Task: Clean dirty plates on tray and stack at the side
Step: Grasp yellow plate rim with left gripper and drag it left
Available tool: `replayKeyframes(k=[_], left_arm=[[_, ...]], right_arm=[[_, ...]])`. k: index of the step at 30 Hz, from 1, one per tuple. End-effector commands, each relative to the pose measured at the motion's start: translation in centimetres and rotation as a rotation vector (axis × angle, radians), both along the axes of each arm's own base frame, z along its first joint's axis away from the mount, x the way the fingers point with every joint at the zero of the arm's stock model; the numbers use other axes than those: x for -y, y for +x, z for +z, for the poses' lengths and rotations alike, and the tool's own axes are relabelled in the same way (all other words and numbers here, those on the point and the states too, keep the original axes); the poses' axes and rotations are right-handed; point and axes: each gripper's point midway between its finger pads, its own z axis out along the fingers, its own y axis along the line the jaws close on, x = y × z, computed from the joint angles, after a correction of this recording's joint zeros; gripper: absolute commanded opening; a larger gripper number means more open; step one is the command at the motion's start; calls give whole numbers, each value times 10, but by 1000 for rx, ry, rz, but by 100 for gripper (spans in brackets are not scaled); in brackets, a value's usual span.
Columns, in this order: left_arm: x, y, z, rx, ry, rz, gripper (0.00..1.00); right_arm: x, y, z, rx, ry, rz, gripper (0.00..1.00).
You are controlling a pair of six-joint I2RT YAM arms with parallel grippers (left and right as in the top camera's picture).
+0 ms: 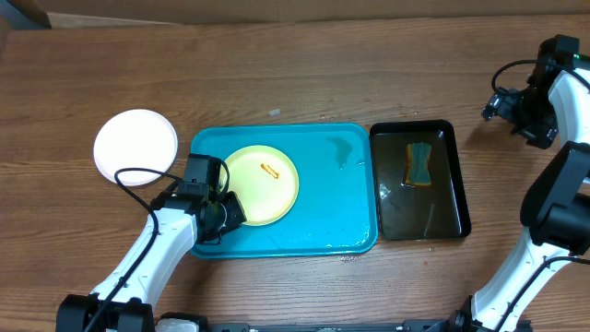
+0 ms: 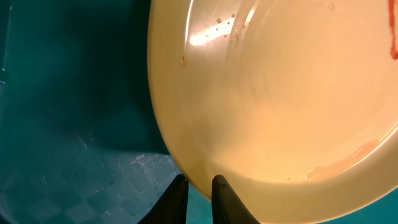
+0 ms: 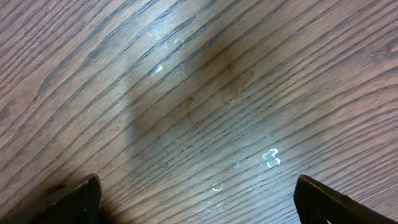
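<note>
Both arms look alike on my screens: long white tube links joined by chunky black motor housings. The left arm has a thin black cable looping loose off its wrist, and the right arm has black wiring bunched at its far end. The left gripper has matte black, tapering fingers. The right gripper shows dark, wedge-shaped ones.

The plate runs off the left wrist view's top and right edges, its red smear cut short. Overhead, the left gripper hides its lower-left rim; grip unclear.
</note>
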Motion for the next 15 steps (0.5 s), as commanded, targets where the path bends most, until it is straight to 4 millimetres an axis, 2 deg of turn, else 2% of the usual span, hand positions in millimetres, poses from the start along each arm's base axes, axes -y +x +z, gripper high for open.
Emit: replayKeyframes(k=[1, 5, 6, 8, 15], left_arm=[[4, 8, 7, 40, 0, -63, 16], [4, 10, 7, 46, 2, -74, 19], [4, 10, 7, 46, 2, -73, 18], [5, 11, 5, 39, 2, -73, 6], [10, 19, -1, 3, 1, -132, 4]], right_arm=[[1, 7, 16, 44, -17, 0, 100], [1, 7, 16, 44, -17, 0, 100], [1, 7, 16, 45, -17, 0, 100], [1, 7, 16, 44, -17, 0, 100], [1, 7, 16, 44, -17, 0, 100]])
